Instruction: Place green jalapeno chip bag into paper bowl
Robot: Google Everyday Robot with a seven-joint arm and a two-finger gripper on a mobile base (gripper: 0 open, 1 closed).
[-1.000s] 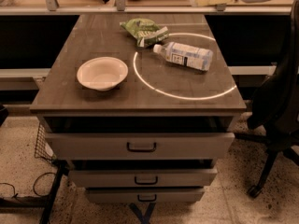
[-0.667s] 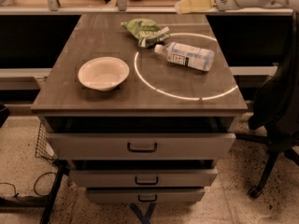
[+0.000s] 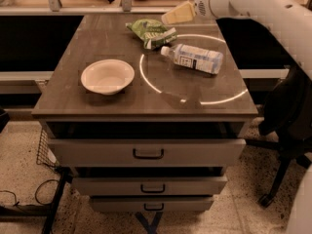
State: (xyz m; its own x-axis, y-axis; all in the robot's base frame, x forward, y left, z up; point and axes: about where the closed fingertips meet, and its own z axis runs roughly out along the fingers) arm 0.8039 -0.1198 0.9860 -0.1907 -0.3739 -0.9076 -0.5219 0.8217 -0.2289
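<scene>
The green jalapeno chip bag (image 3: pixel 151 31) lies crinkled at the back middle of the dark table top. The paper bowl (image 3: pixel 107 76) stands empty and upright at the front left of the table, well apart from the bag. My gripper (image 3: pixel 177 13) hangs on the white arm that reaches in from the upper right. It is above the table's back edge, just right of and behind the bag, and holds nothing that I can see.
A clear plastic bottle (image 3: pixel 196 58) with a white label lies on its side right of the bag, inside a bright ring of light on the table (image 3: pixel 146 106). Drawers stand below the top. A black chair (image 3: pixel 287 121) is at the right.
The arm and gripper have moved left and down from the top right corner toward the chip bag. The bag, bowl and bottle have not moved.
</scene>
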